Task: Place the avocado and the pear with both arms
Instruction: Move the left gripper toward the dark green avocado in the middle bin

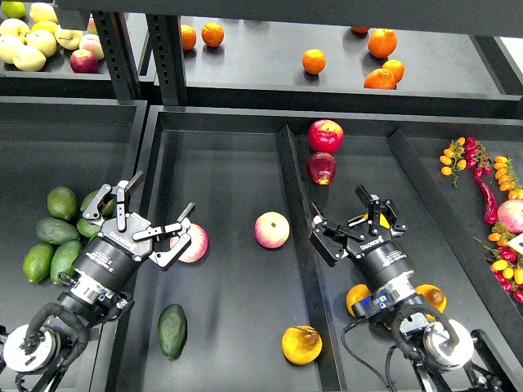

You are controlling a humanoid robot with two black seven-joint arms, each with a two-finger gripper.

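Note:
The dark green avocado (172, 331) lies on the floor of the middle tray, near its front, below my left gripper. The yellow-orange pear (301, 345), with a brown blemish on top, rests further right against the tray's divider (288, 175). My left gripper (163, 194) hovers open over the tray's left side, holding nothing, with a pink-and-yellow apple (194, 243) just behind its lower finger. My right gripper (337, 202) is open and empty, right of the divider and above the pear.
Brighter green avocados (51, 233) are piled in the left tray. Another pink-and-yellow apple (272, 229) sits mid-tray, and two red apples (325, 135) lie beyond the divider. More yellow-orange pears lie under my right arm. Cherry tomatoes and peppers (489, 192) fill the right tray.

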